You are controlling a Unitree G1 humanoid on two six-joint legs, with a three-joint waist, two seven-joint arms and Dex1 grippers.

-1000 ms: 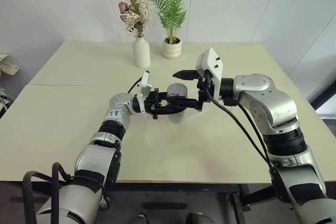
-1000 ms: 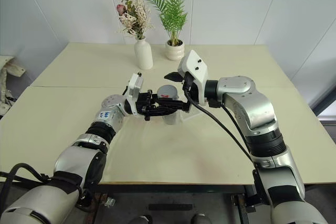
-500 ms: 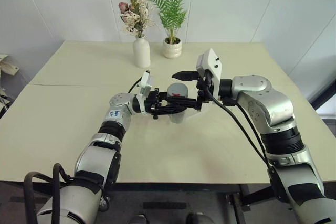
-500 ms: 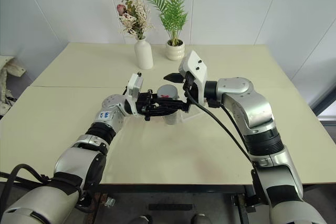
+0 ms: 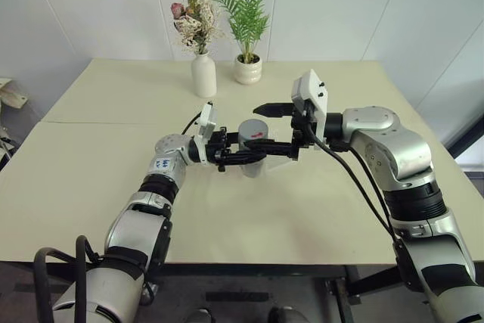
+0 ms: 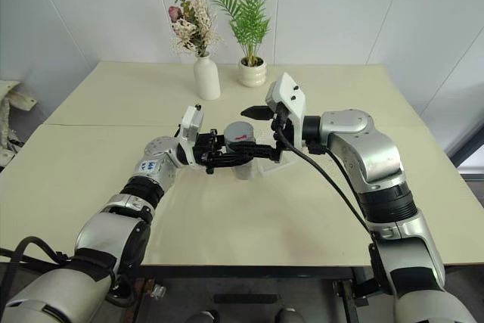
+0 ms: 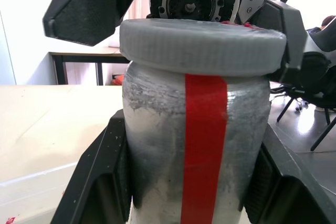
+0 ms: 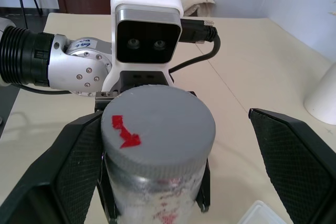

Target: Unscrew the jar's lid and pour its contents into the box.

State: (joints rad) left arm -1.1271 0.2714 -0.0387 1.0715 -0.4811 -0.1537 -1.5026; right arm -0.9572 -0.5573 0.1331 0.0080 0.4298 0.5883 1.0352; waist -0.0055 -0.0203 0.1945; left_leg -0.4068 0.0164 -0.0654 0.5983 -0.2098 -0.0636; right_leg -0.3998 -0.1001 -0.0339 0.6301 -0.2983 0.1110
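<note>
The jar (image 7: 197, 145), rigid and likely slick, is pinched at its body by the left gripper (image 5: 243, 153). Its ribbed grey lid (image 8: 157, 129) is flanked by the spread right gripper (image 5: 274, 127), and is best taken by the rim.

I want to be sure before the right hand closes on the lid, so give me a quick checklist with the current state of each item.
1. Left hand shut on the jar, below the lid: ok.
2. Lid on the jar and free of the left fingers: ok.
3. Right hand open, one finger on each side of the lid: ok.
4. Right fingers touching the lid: not ok, a gap shows on at least one side.
5. Jar upright: ok, it looks vertical from the left wrist.
6. Box ready for pouring: cannot tell, just a corner shows beside the jar.
</note>
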